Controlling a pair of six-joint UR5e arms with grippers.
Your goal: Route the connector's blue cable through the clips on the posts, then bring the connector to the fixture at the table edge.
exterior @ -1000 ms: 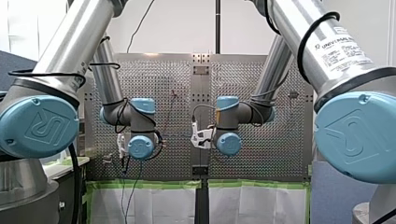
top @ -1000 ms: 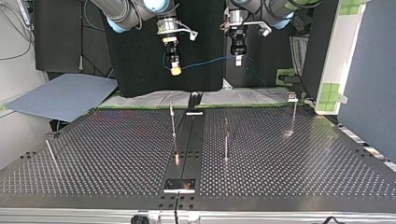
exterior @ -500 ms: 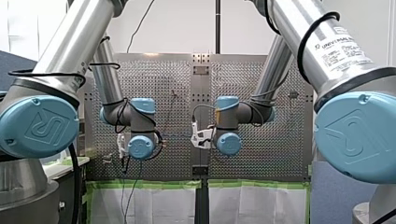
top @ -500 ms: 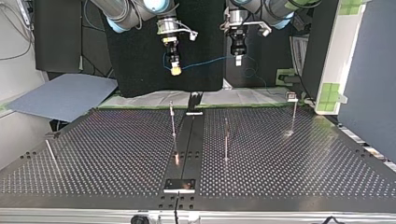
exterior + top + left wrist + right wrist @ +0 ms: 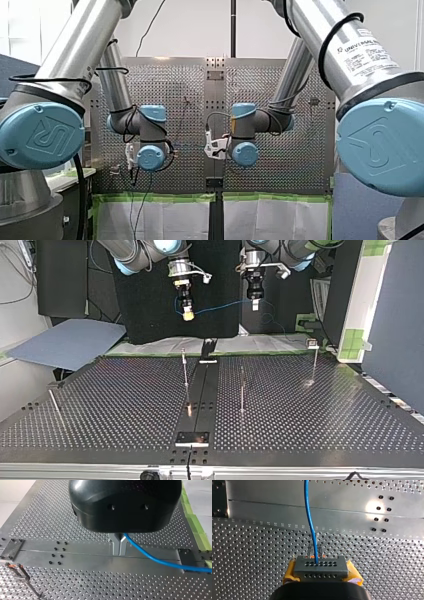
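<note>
Desk: perforated metal sheet (image 5: 125,405), dull silver, with a smooth flat rail down the middle, well below both hands.
Right hand (image 5: 188,315): closed on the connector (image 5: 321,567), with yellow pads (image 5: 353,572) pressed to its two short sides.
Connector: small grey block with a flat face and two rows of tiny holes. Rigid and probably light, best held across the body as now, high above the desk.
Blue cable (image 5: 150,556): thin, round and smooth-jacketed. Leaves the connector's face and spans the gap between the two hands, then hangs below the left one.
Left hand (image 5: 119,552): metal fingers drawn nearly together, the cable nipped between them.
Handling: limp yet slightly springy, likely to sag and slide. A light pinch close to the clip should steer it without kinking.
Posts (image 5: 242,390): slim upright steel rods, far beneath both hands.
Clip (image 5: 17,570): small wire head with orange tips, below and beside the left hand. Too small to read its opening.
</note>
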